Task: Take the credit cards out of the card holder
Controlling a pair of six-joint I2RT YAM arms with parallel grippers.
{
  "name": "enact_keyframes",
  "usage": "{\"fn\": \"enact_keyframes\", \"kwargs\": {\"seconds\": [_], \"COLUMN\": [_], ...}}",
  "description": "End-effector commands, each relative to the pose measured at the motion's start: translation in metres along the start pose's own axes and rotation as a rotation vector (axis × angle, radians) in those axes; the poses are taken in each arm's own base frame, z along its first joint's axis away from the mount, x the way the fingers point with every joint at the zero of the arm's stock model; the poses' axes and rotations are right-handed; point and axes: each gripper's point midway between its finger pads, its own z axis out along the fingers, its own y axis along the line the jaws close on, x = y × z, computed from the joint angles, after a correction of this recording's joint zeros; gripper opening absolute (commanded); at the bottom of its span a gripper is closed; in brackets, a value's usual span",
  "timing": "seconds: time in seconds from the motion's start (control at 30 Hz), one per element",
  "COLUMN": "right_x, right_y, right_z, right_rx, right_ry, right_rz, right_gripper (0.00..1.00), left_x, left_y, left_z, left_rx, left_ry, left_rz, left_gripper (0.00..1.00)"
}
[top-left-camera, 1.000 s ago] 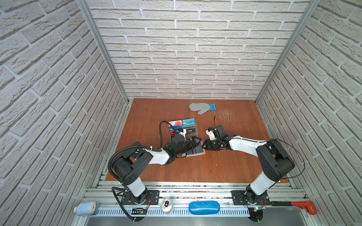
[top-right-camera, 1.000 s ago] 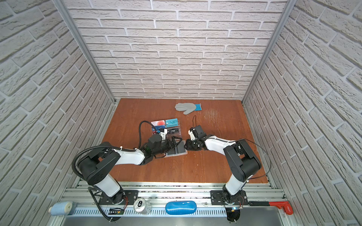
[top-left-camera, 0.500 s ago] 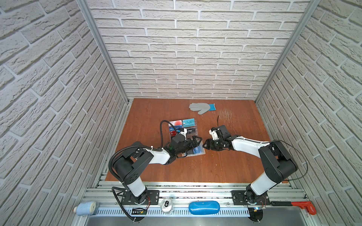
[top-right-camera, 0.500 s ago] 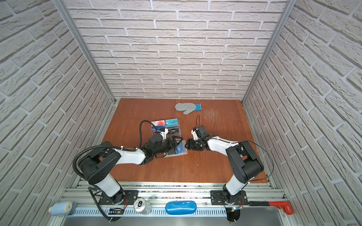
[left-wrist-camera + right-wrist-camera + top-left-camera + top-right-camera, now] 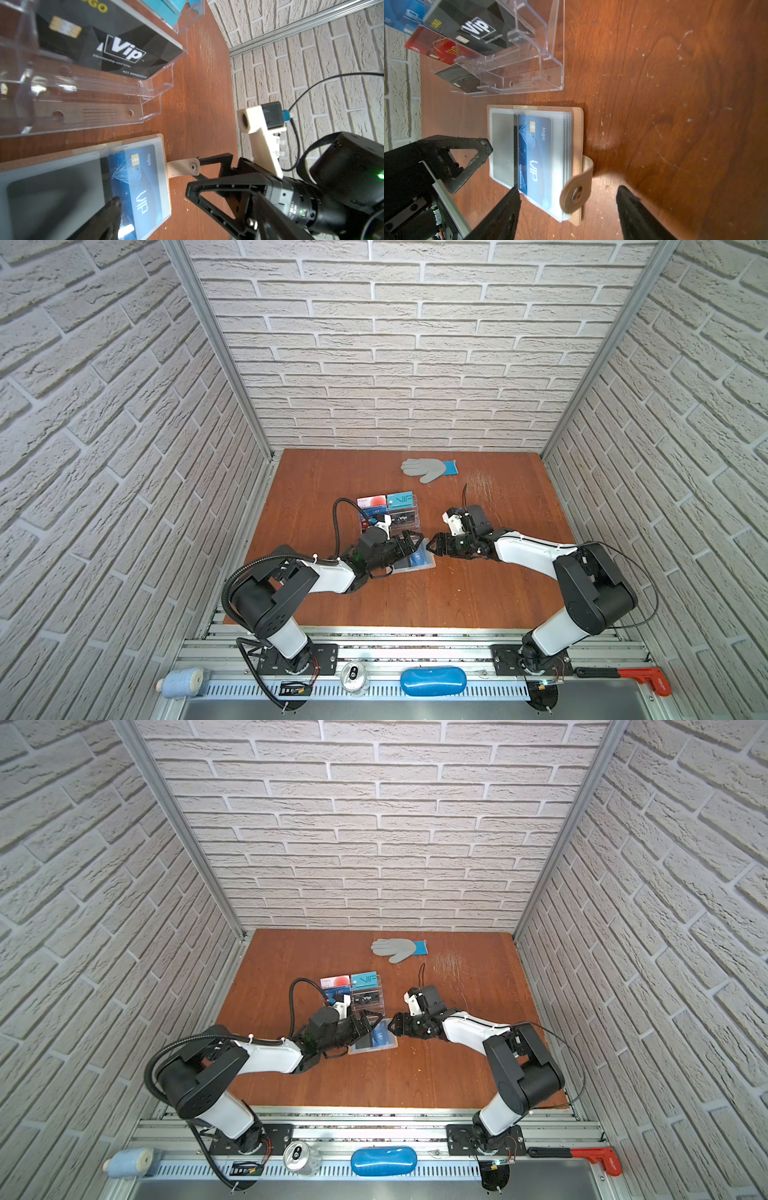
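Card holder (image 5: 426,566) lies open and flat on the bench (image 5: 457,597), just in front of the clear acrylic stand (image 5: 405,524), between the two hands in both top views. Left hand (image 5: 409,548) is released, spread wide, grasping nothing: one fingertip (image 5: 113,207) is at the holder's grey end, clear of the blue VIP card (image 5: 139,182), the other finger (image 5: 481,146) stands just beside the holder's edge. Right hand (image 5: 568,190) is spread too, nothing clamped. Its fingers straddle the snap strap (image 5: 583,172), one tip at the blue card's corner, the other over bare bench past the strap. Can't call contact with the card, since the tips are blurred in the right wrist view. Blue card sits in the top sleeve, nearly all of it showing, beside a frosted grey page. Dark strip beside it, can't tell what it is. More sleeve pages are stacked beneath, contents not visible. In both top views the left hand covers much of the holder; only a blue patch and a pale corner show. Left wrist view cuts the holder off and shows both of that hand's own fingers. Stand holds a black Vip card (image 5: 116,45) plus teal, red, blue and white ones; neither hand touches them.
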Motion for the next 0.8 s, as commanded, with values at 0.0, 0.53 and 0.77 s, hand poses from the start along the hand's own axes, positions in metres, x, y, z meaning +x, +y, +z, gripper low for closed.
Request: {"fn": "enact_keyframes", "kwargs": {"seconds": [0.0,0.53,0.77], "right_x": [-0.004,0.006,0.01], "right_y": [0.008,0.011,0.003], "right_z": [0.004,0.027,0.033], "right_rx": [-0.028,-0.009,0.02], "right_ry": [-0.01,0.048,0.075], "right_rz": [-0.022,-0.03,-0.008], "right_gripper": [0.74,0.55,0.38], "left_x": [-0.002,0.009,0.012], "left_y": [-0.004,0.027,0.036], "left_z": [0.004,0.009,0.01], "left_rx": [0.052,-0.029,-0.048], "left_ry": [-0.013,0.022,0.033], "left_rz": [-0.016,-0.048,-0.061], "left_gripper": [0.98,0.98,0.98]}}
